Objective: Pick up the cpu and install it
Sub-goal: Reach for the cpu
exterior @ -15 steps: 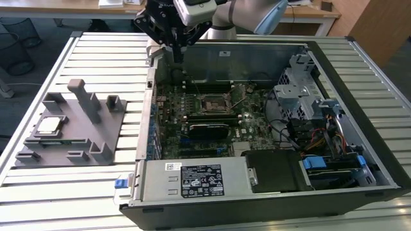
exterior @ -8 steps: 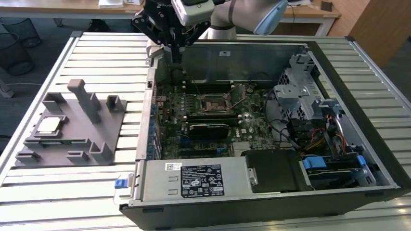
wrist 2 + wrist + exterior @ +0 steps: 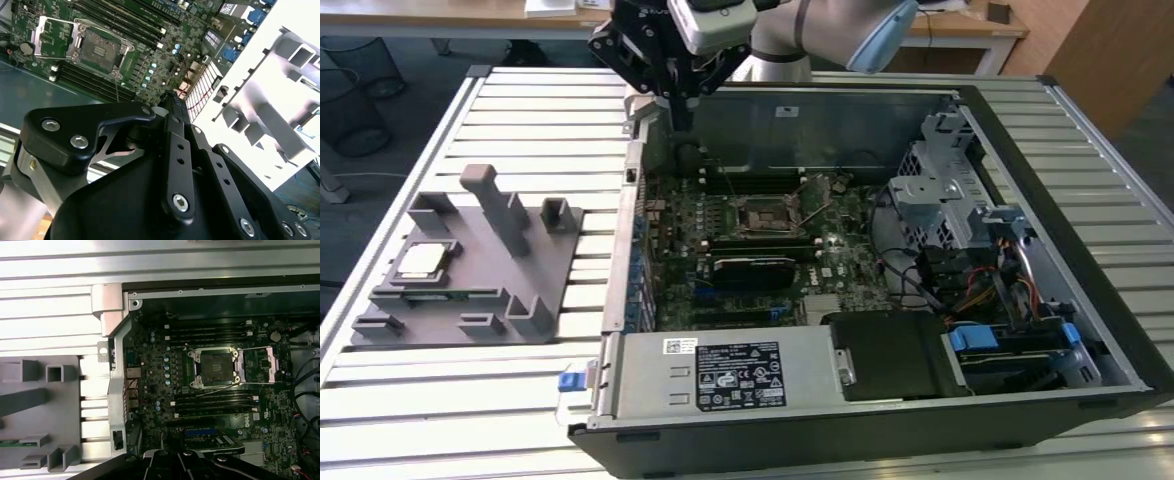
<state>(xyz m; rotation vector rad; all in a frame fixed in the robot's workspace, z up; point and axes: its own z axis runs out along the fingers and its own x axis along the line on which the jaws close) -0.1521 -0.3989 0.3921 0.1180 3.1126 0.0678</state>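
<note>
The cpu (image 3: 424, 260), a small silvery square with a pale rim, lies flat on the grey fixture tray (image 3: 520, 290) at the exterior view's left, beside the open computer case. My gripper (image 3: 678, 112) hangs high over the case's back corner nearest the tray, far from the cpu. Its black fingers (image 3: 172, 112) are shut together with nothing between them. The motherboard socket (image 3: 763, 215) sits mid-board with its metal frame swung open; it shows in both wrist views (image 3: 215, 369) (image 3: 100, 47).
The case (image 3: 854, 400) has raised metal walls around the motherboard, with a power supply (image 3: 727, 375) along its near edge, and a drive cage (image 3: 947, 190) and cables along the exterior view's right. Upright posts (image 3: 487, 200) rise from the tray. All rests on a slatted metal table (image 3: 454, 400).
</note>
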